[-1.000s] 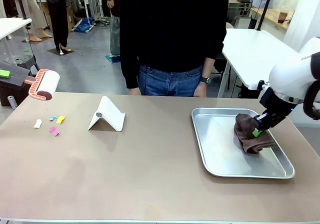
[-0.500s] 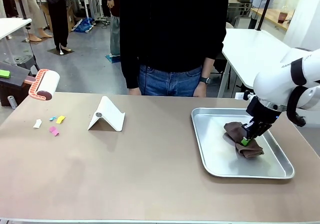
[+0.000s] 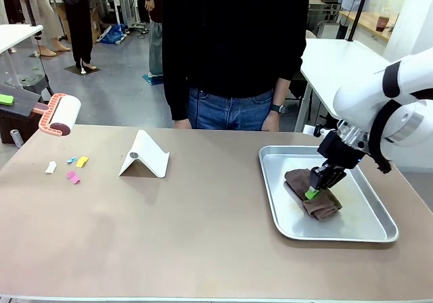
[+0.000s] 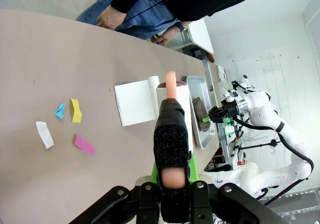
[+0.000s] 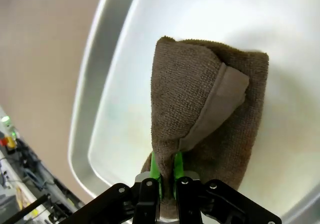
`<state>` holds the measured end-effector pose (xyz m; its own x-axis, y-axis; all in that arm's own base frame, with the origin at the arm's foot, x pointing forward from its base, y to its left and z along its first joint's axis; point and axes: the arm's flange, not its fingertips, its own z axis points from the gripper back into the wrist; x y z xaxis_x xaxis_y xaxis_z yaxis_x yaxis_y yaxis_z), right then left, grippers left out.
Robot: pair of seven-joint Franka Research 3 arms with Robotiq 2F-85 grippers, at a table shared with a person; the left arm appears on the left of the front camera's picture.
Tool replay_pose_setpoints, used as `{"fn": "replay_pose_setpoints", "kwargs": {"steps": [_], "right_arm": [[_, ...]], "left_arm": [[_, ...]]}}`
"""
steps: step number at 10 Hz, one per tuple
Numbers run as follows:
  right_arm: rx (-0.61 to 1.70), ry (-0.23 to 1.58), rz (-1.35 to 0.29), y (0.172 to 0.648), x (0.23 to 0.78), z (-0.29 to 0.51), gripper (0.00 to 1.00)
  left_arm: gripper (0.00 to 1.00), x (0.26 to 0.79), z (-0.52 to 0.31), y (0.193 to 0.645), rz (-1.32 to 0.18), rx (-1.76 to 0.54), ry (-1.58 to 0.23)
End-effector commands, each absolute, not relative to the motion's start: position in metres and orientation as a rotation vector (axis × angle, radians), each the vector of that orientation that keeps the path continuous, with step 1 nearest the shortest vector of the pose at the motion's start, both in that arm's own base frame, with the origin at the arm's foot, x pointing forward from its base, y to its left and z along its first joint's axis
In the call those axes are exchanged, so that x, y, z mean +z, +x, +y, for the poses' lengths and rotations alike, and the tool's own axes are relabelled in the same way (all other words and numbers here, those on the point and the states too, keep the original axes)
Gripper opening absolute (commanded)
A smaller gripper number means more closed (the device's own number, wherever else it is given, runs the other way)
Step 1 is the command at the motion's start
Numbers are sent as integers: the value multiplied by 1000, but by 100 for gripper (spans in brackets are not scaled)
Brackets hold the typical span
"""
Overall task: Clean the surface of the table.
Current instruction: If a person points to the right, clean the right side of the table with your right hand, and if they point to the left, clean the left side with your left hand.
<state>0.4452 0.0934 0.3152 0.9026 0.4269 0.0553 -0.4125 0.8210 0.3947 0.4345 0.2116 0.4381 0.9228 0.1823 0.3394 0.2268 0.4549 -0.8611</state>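
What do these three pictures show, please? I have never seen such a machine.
Two white robot arms work at a brown table, with a person standing opposite. The wide picture comes from a fixed camera between the arms; the other two come from cameras on each wrist. The right jaws are shut on a brown towel in a metal tray. The left jaws are shut on a lint roller. Coloured paper scraps and a white folded stand lie on the table.
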Motion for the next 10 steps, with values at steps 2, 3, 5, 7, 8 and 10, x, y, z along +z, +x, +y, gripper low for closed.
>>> {"fn": "replay_pose_setpoints", "kwargs": {"steps": [2, 3, 5, 7, 8, 10], "right_arm": [[469, 414, -5, 454, 317, 99, 11], [439, 358, -9, 455, 315, 93, 11], [382, 253, 2, 456, 308, 78, 11], [332, 147, 10, 455, 301, 66, 11], [280, 90, -21, 456, 306, 54, 11], [206, 44, -75, 455, 322, 29, 11]], "left_arm": [[0, 441, 211, 433, -443, -40, -1129], [0, 441, 211, 433, -443, -40, -1129], [0, 441, 211, 433, -443, -40, -1129], [0, 441, 211, 433, -443, -40, -1129], [0, 441, 211, 433, -443, -40, -1129], [0, 441, 211, 433, -443, -40, -1129]]}}
